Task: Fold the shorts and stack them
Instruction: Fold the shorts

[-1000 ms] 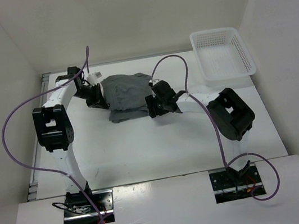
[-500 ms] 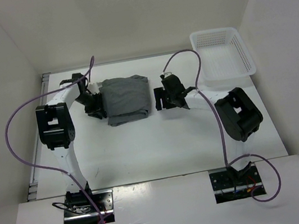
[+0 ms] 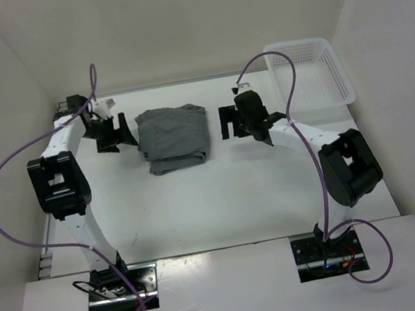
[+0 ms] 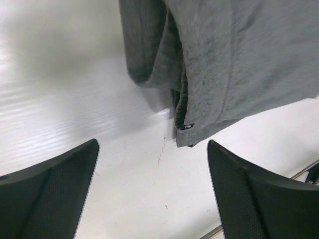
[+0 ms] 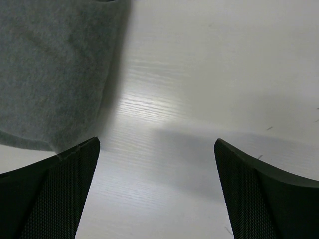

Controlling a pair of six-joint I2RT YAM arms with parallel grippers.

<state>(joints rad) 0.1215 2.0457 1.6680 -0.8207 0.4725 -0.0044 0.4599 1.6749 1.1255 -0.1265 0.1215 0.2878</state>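
Since the shorts (image 3: 175, 137), lying folded left of the basket (image 3: 309, 76), are soft and limp, pinching all layers at one edge seems safest; the left gripper (image 3: 116, 134) and right gripper (image 3: 228, 123) both gape empty.

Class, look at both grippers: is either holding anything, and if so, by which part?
Nothing is held. The left gripper and the right gripper are both open, apart from the folded shorts, one on each side of them.
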